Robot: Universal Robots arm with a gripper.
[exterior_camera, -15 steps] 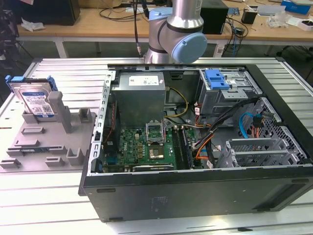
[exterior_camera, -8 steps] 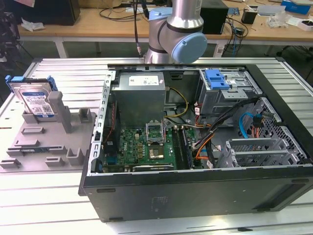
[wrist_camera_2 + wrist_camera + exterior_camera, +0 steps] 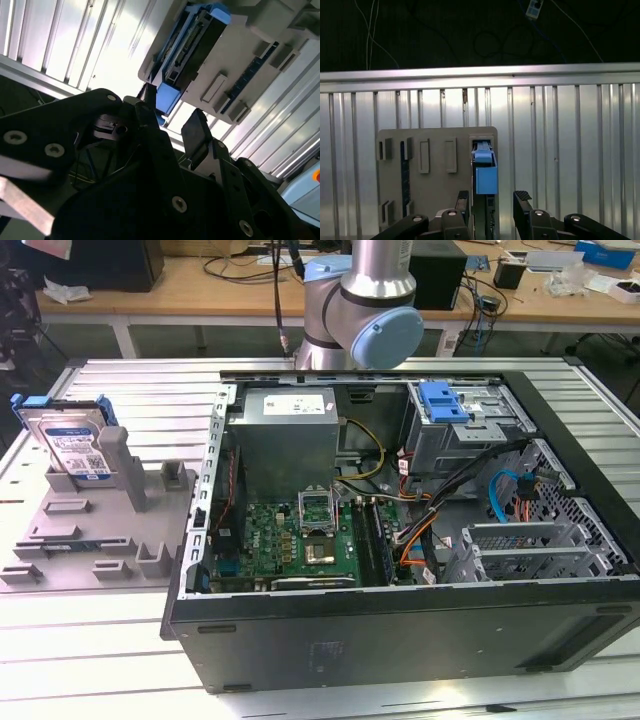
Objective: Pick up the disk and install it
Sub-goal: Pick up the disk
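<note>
The disk (image 3: 75, 445) stands on edge in a grey fixture (image 3: 90, 530) at the exterior view's left, its white-and-blue label showing and a blue bracket around it. In the first wrist view I see the disk (image 3: 485, 172) edge-on, with my gripper (image 3: 493, 201) open above it; its two black fingers (image 3: 522, 200) flank the blue bracket without touching it. In the second wrist view the gripper (image 3: 172, 121) hangs just short of the disk (image 3: 192, 42), and nothing sits between the fingers.
An open computer case (image 3: 590, 570) lies on the slatted metal table (image 3: 120, 380), with a grey power-supply box (image 3: 285, 435), a motherboard (image 3: 300, 540), cables, and a drive cage with a blue latch (image 3: 445, 405). The arm's base (image 3: 360, 310) stands behind the case.
</note>
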